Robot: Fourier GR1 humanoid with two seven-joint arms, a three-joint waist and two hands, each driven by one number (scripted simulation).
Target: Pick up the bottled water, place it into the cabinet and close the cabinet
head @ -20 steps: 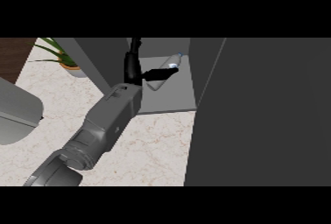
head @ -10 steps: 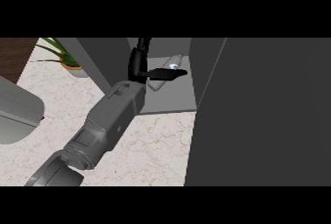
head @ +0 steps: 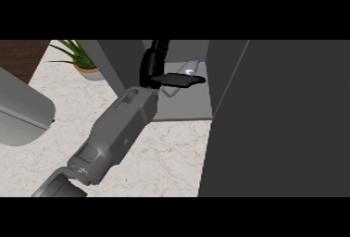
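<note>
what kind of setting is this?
Likely a kitchen counter: a marbled countertop, an open grey cabinet with a bottled water lying inside near the left hand, and a potted plant at the back.

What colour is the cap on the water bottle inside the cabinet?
Blue: the bottled water has a blue cap at its upper end, seen in the head view, lying in the cabinet.

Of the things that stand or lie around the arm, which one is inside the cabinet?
The bottled water: it leans inside the open cabinet, beside the left hand. The potted plant stands outside, on the counter.
</note>
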